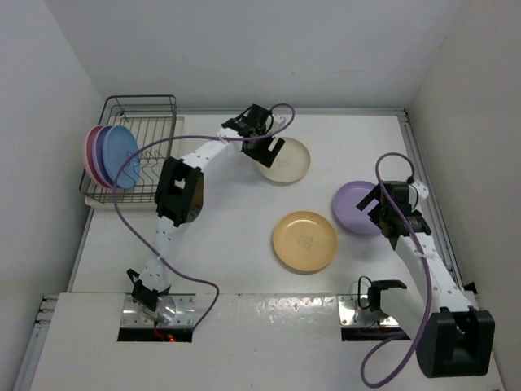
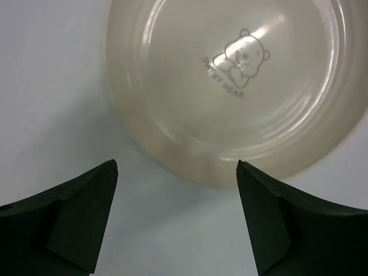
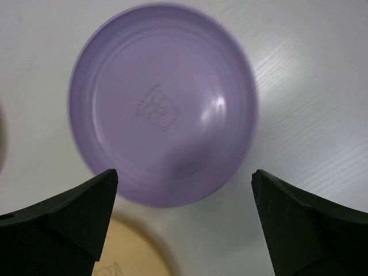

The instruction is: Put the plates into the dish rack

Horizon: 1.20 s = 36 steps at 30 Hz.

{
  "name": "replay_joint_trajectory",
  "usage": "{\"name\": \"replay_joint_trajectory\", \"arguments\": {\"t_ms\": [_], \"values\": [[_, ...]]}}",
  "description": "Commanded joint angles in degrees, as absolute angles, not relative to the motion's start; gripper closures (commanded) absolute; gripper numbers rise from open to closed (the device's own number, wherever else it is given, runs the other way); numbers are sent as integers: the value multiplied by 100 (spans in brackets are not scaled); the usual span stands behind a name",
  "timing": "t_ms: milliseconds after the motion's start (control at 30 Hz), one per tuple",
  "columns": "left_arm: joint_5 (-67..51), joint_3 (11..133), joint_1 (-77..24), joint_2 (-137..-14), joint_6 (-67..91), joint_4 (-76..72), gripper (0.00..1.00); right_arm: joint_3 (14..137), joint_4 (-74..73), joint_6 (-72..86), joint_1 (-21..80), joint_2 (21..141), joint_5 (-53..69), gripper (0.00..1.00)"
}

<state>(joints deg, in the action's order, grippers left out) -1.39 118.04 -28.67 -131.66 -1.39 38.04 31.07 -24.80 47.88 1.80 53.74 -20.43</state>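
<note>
overall: I get bright, even light from above; the white table [image 1: 244, 244] is close to washed out.
shadows: soft and faint, under the arms and along the plates' lower edges in the top view.
cream plate [image 2: 230, 86]: sharp, I can read its bear print; pale glare streaks on the inner wall.
lilac plate [image 3: 164, 103]: one small highlight right of centre, a dim shadow smudge near its lower rim.
fingers: the left gripper's fingers [image 2: 75, 218] and right gripper's fingers [image 3: 63, 213] are near-black, slightly soft shapes.
</note>
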Motion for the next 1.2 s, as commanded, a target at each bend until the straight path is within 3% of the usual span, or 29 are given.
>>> {"name": "replay_joint_trajectory", "arguments": {"t_ms": [0,200,300,467,600,633,700,733,1000,1167], "values": [[-694,12778,-2830,-13481,439,3779,12,2919,-2452,4931,-578,5159,-1749,0],[-370,12639,-2830,-13957,791,3313,14,2707,-2346,4685,-1897,5106,-1047,1],[-107,12490,-2830,-14150,940,3261,21,2689,-2364,4483,-1986,5159,-1063,3],[316,12218,-2830,-14212,1099,3261,23,2663,-2233,4342,-1978,5080,-958,5],[316,12103,-2830,-14212,1099,3208,48,2637,-2180,4342,-1978,5054,-818,7],[316,12024,-2830,-14212,1099,3208,66,2637,-2188,4350,-1978,5036,-809,7],[255,11954,-2830,-14125,1099,3208,85,2680,-2232,4342,-1977,5010,-800,9],[255,11953,-2830,-14046,1099,3208,100,2698,-2259,4324,-1969,5001,-782,9],[1677,12427,-2777,-12517,-165,3261,100,2953,-2373,4140,-1802,4615,-624,16],[4100,12210,-2655,-11445,-1729,2614,100,3155,-2417,3894,-1284,4325,-650,19]]}}
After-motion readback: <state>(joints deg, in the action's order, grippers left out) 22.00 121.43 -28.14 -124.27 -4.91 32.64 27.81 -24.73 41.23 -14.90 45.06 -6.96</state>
